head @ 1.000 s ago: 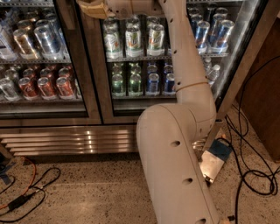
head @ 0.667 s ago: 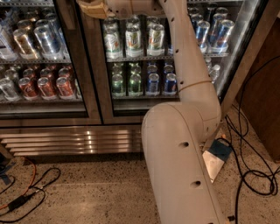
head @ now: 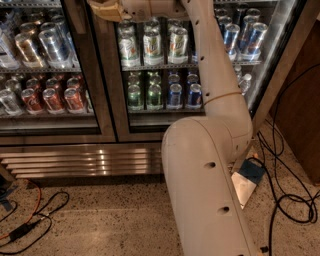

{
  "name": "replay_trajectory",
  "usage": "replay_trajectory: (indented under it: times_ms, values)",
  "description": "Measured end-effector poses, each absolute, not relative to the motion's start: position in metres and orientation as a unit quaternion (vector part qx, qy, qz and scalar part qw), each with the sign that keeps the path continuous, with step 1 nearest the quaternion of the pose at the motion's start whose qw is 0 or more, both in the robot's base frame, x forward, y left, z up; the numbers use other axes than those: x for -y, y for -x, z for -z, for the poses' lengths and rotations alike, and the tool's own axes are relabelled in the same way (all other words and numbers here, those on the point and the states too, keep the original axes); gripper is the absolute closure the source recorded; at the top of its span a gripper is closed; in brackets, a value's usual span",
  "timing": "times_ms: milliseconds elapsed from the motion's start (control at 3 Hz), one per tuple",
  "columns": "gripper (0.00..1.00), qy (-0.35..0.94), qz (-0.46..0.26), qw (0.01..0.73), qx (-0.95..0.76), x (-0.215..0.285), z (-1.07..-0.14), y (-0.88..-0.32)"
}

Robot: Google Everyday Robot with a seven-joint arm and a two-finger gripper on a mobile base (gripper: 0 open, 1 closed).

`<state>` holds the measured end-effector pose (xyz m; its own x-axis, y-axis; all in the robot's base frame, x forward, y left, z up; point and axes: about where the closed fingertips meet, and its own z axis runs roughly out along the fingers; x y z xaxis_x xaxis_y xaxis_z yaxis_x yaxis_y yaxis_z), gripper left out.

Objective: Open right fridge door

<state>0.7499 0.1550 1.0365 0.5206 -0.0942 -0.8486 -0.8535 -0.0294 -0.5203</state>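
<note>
Two glass doors front a steel drinks cooler (head: 75,162). The right fridge door (head: 160,107) fills the middle of the view, its dark frame meeting that of the left door (head: 50,75) at a central upright.

Behind the right pane, the upper shelf carries green-and-white cans (head: 152,47) and, further right, blue-and-silver cans (head: 240,37). The shelf below holds green cans (head: 135,95) next to blue cans (head: 182,95). Behind the left pane, silver cans (head: 47,42) stand above red cans (head: 52,97). Each can bears a printed label, but no brand name or other writing can be read.

A tan gripper (head: 105,9) sits at the very top of the view, in front of the upper left corner of the right door, by the central upright. It is partly open, but cut off by the picture's edge, so whether it is touching the frame cannot be told.

A white arm (head: 210,190) rises from the bottom, bends, and runs up across the right part of the pane.

On the speckled floor (head: 100,220) lie black cables (head: 290,200) to the right, an orange cable (head: 37,200) to the left, and a flat blue-and-white object (head: 247,177) near the cooler's right corner.
</note>
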Motion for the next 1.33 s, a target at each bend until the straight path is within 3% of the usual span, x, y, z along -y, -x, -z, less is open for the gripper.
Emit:
replay_trajectory:
  times_ms: [333,667,1000,1333]
  values:
    - [0.62,0.646,-0.328,0.585,-0.365,-0.1569,-1.0397,-0.7437]
    - [0.84,0.647,-0.329,0.584,-0.363,-0.1555,-1.0398,-0.7438]
    - [1.0,0.647,-0.329,0.584,-0.363,-0.1565,-1.0381,-0.7447]
    - [1.0,0.647,-0.329,0.584,-0.363,-0.1573,-1.0366,-0.7461]
